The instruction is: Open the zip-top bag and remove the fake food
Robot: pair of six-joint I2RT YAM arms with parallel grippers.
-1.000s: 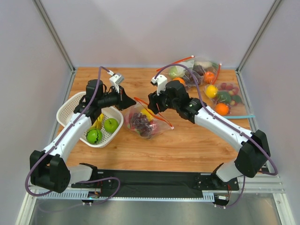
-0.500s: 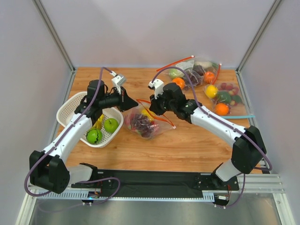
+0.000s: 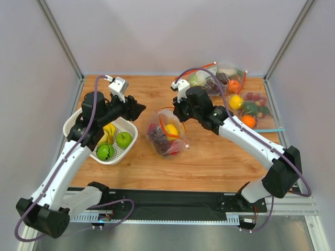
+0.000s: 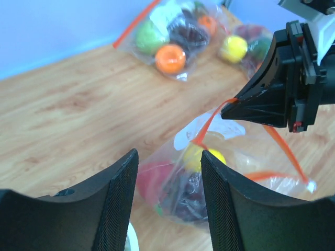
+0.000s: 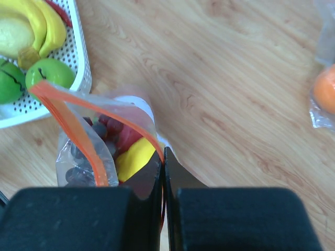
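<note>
Over on the left sits a white perforated plastic basket (image 3: 73, 121) with yellow bananas (image 3: 109, 132) and green apples (image 3: 124, 139). Right past it the left tool (image 3: 138, 110) hangs above the table, fingers spread with nothing between them. Just right of that, mid-table, is the clear crinkly zip-top bag (image 3: 168, 140) with the red-orange zip strip (image 5: 81, 144). The fake food (image 3: 158, 137) (dark purple plastic grapes, a yellow lemon-ish fruit, something red) is all inside it. The bag's long axis runs far to near, bottom on the wood, mouth lifted at the far end. The right tool (image 3: 177, 112) is pressed together on the right-hand lip of the strip, so the mouth gapes in a loop and the free lip arcs toward the left arm. Looks like the left tool is the nearer one for that lip or for reaching in. The light wooden table (image 3: 220, 157) has bare room nearer the arms. More bags of plastic fruit (image 3: 230, 89) crowd the far right corner, well apart.
</note>
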